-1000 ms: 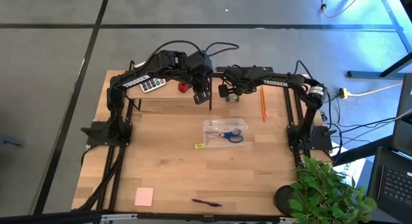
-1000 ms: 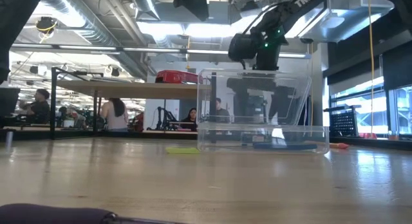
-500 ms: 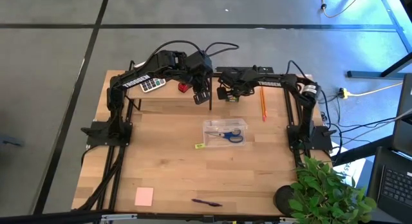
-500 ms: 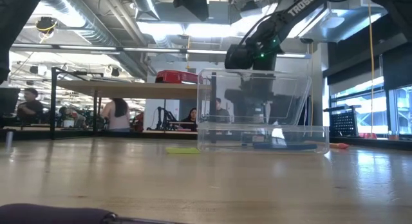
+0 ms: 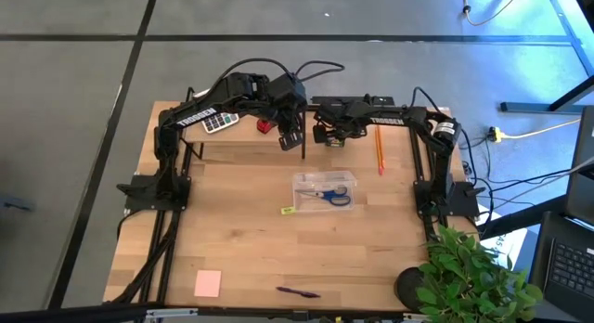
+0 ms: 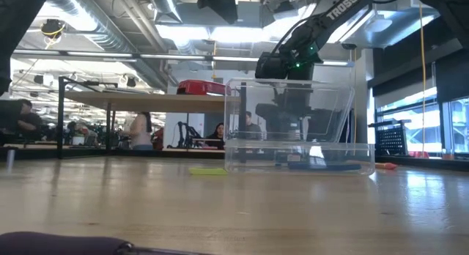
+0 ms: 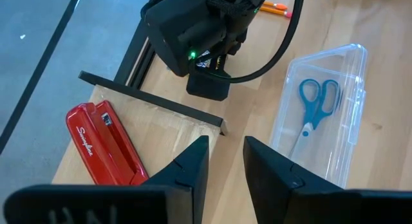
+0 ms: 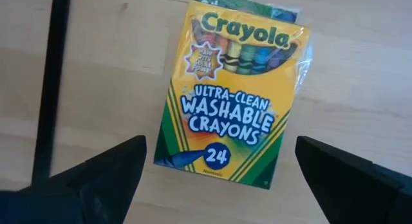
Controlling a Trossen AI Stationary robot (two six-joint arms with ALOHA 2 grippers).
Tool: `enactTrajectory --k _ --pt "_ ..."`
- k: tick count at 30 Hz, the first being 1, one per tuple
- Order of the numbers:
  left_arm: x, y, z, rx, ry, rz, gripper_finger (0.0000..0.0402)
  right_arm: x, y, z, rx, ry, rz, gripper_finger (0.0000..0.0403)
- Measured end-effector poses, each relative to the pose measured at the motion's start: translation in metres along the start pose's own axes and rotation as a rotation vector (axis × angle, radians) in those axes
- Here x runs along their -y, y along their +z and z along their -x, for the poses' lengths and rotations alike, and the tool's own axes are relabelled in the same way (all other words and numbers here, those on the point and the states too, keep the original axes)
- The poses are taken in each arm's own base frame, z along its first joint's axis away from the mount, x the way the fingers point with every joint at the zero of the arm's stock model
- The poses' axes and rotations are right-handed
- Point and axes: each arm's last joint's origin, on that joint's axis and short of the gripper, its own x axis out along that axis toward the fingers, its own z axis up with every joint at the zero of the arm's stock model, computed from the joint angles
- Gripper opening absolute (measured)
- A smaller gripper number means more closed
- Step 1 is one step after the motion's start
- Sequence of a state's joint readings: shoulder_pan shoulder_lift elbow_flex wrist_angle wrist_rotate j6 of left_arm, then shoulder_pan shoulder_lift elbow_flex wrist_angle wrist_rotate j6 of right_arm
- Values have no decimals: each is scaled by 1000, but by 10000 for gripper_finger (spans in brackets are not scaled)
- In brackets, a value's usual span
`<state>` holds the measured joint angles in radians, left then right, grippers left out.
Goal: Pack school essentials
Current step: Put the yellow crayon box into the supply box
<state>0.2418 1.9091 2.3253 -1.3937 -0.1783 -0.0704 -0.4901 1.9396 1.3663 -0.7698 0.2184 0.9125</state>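
Right wrist view puts the yellow-green crayon box flat on the wood straight under the right gripper, whose two fingers are spread wide with the box showing between them and nothing held. The box's long axis runs away from the camera, slightly tilted, with the Crayola end farther off. A black frame bar runs alongside it on one side, so there's less room there; the other side is bare wood.

From overhead the right gripper sits at the far edge of the table, just beside the left gripper, which hangs over the same strip with its fingers a small gap apart and empty. The red stapler and grey-white calculator lie close on the left arm's side. The two orange pencils lie to the right, long axes pointing from the far edge toward the near one.

Mid-table is the clear plastic box, open on top, with the blue-handled scissors inside lying along its length. The tiny yellow block is just outside its near left corner. Lots of open wood nearer the front, where the pink sticky-note pad and dark purple pen sit well apart from everything else.
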Motion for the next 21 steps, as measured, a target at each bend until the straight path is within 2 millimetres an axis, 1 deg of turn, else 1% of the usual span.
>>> enactTrajectory --k 7,13,21 --pt "0 0 0 0 0 0 89 2 2 0 22 -18 -8 400" --pt "0 0 0 0 0 0 89 1 3 0 29 -8 -58 400" --pt "0 0 0 0 0 0 89 1 3 0 49 -21 -63 400"
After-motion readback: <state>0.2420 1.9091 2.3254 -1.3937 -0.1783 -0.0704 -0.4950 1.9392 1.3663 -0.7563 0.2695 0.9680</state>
